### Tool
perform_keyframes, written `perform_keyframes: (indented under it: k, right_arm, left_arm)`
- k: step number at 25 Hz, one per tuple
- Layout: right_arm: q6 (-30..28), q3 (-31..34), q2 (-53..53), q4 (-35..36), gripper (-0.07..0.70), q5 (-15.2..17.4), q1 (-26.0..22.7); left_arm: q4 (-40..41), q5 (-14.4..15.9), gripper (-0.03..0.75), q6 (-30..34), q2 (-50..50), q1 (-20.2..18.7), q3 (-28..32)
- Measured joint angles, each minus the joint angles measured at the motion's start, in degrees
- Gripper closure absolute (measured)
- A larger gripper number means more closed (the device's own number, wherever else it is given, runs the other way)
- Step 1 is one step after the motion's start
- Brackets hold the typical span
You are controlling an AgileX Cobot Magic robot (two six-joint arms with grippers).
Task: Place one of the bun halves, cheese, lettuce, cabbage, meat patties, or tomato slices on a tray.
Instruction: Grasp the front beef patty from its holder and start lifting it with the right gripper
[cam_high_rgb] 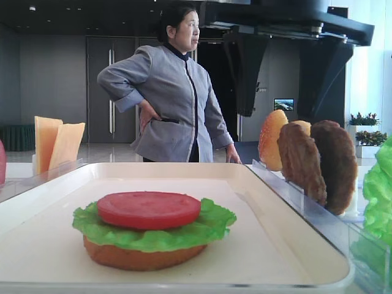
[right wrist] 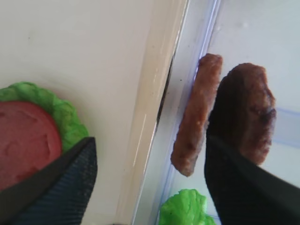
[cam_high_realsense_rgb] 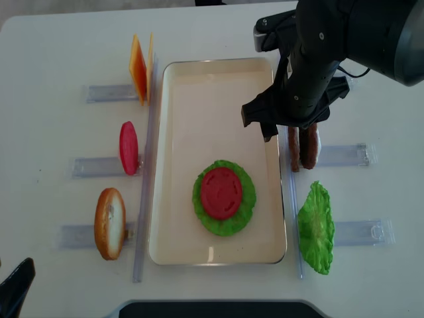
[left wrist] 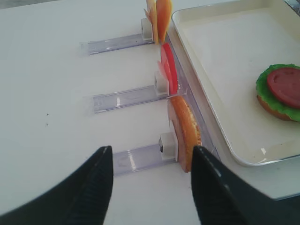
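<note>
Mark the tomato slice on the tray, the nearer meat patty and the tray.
tomato slice (cam_high_realsense_rgb: 220, 193), overhead view, top face.
meat patty (right wrist: 196, 112), right wrist view, edge.
tray (cam_high_realsense_rgb: 212, 63), overhead view, far rim.

1. A woman (cam_high_rgb: 174, 92) in a grey jacket stands behind the table (cam_high_realsense_rgb: 53, 53), hand on hip, looking right.
2. Clear holders (cam_high_realsense_rgb: 109, 93) lie on the white table on both sides.
3. Potted plants (cam_high_rgb: 362, 119) sit at the far right.
4. Grey doors (cam_high_rgb: 110, 89) stand behind.
</note>
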Motion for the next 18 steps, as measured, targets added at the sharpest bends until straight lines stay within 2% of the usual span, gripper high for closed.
perform_keyframes:
  k: [6, 18]
  right_arm:
    - [-0.2, 0.0, 1.8, 0.0, 0.166, -0.05, 0.0]
    - [-0.09, 0.0, 2.53, -4.74, 0.178, -0.67, 0.0]
  left_arm:
    - [0.0, 0.0, 0.307, 0.0, 0.0, 0.0, 0.0]
    - [0.0, 0.0, 0.307, 0.0, 0.0, 0.0, 0.0]
